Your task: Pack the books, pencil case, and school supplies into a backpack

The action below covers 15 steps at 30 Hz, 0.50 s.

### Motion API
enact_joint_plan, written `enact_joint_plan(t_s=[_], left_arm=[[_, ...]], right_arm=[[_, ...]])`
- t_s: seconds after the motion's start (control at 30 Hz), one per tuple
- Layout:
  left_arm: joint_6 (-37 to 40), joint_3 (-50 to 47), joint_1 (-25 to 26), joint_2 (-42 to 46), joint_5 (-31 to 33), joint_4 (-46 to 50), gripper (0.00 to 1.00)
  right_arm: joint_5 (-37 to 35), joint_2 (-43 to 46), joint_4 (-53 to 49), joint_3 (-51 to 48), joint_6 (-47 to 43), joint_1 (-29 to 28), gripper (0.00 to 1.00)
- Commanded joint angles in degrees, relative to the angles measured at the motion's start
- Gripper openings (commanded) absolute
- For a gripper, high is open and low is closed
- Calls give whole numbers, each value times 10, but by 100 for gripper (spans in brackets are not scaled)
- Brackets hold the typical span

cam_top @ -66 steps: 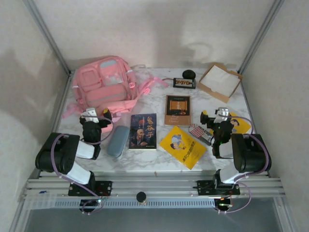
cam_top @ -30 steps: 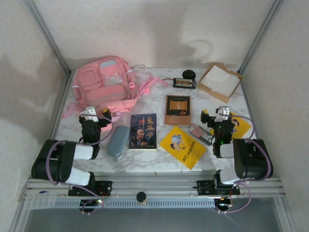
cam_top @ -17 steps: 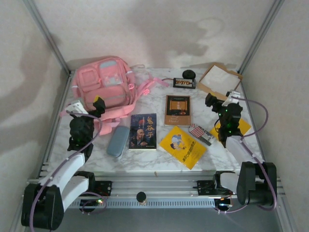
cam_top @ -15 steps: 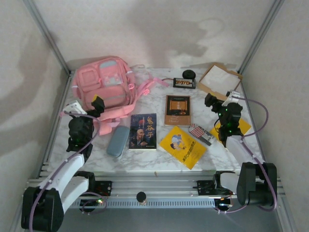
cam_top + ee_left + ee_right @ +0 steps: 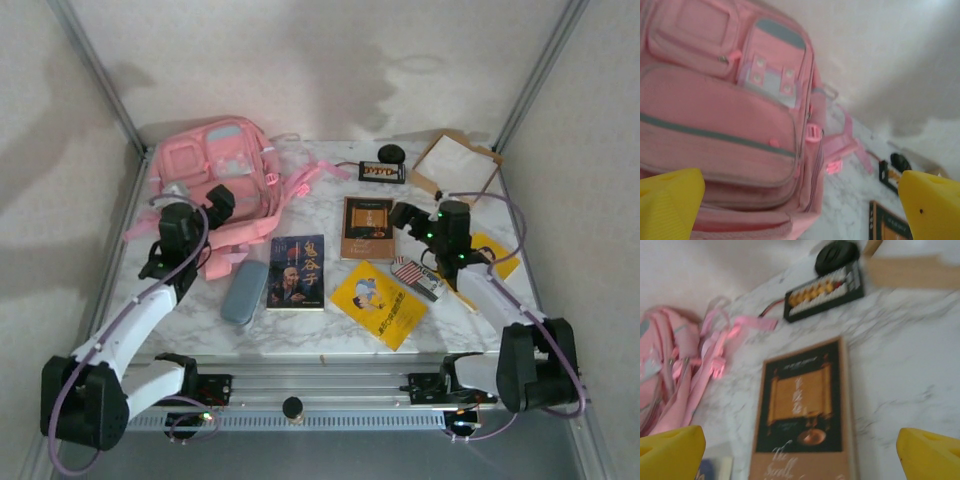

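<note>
Both claws are spread wide and empty: my left claw (image 5: 203, 203) hangs over the pink backpack (image 5: 215, 160) at the tabletop's (image 5: 325, 190) far left, my right claw (image 5: 420, 217) beside the brown book (image 5: 368, 228). The backpack looks closed; I'd open it first.

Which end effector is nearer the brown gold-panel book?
Right. The right end effector hovers just right of the brown book; the left end effector is over the backpack.

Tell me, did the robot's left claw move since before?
Yes. The left gripper moved farther from the arm bases, away from the pencil case and over the near edge of the pink backpack.
</note>
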State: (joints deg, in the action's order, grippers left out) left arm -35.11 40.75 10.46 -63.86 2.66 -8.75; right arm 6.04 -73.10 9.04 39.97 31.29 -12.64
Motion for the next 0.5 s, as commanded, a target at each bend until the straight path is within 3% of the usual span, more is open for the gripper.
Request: enact_joint_plan(t_s=[0.0,0.23,0.47], left_arm=[[30,48,35,-45,10,81,99],[155,173,119,-210,73,171,98],[243,287,177,-382,151,236,98]], right_arm=[[12,-31,-30,36,36,-37,99],[13,-86,-20,76,52,-103,99],[0,-102,-33,92,37,-114,99]])
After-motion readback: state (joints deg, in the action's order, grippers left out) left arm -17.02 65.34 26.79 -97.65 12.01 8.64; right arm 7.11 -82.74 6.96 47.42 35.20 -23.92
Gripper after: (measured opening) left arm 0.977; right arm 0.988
